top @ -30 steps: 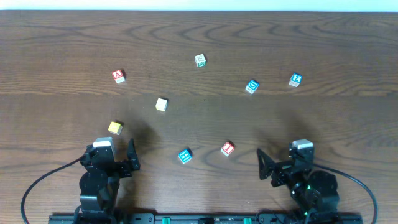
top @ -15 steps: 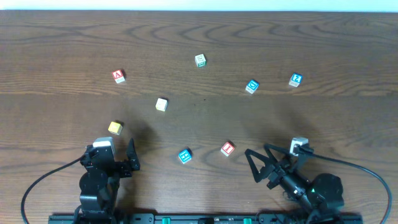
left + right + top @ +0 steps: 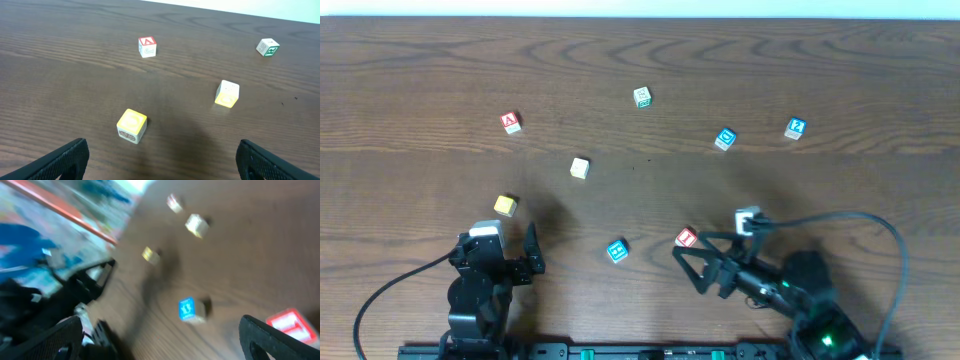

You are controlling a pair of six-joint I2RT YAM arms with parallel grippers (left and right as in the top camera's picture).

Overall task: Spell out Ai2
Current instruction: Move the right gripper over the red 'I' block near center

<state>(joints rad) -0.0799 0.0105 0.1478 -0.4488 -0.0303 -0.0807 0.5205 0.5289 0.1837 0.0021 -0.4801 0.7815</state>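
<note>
Fingers (image 3: 262, 337) of the right gripper (image 3: 693, 266) are spread wide and hold nothing, showing only as dark tips at the two lower corners of a badly blurred wrist view. From overhead, that gripper reaches out well above the table (image 3: 840, 70). Its spread jaws point toward the red block (image 3: 686, 238), which lies just beside the upper fingertip but apart from it. The mark on the block's top may be an "I", though the blur leaves that unsure.

A blue block (image 3: 617, 250) sits a little to the left of the red one. The left gripper (image 3: 533, 252) rests near its base, also wide open and empty. Ahead of it are a yellow block (image 3: 132, 125), a cream block (image 3: 227, 93) and, further off, the red A block (image 3: 147, 46). Three more cubes lie well apart along the far side, and which of them carries the "2" I cannot tell.

The blocks look like small rigid cubes, light and hard-faced. They should not deform in a pinch, but they could skid or twist on the smooth wood if nudged. The best hold is probably on two opposite side faces, low on the block. The red block sits turned on the table, so the wrist should first turn to square the pads to those faces.
</note>
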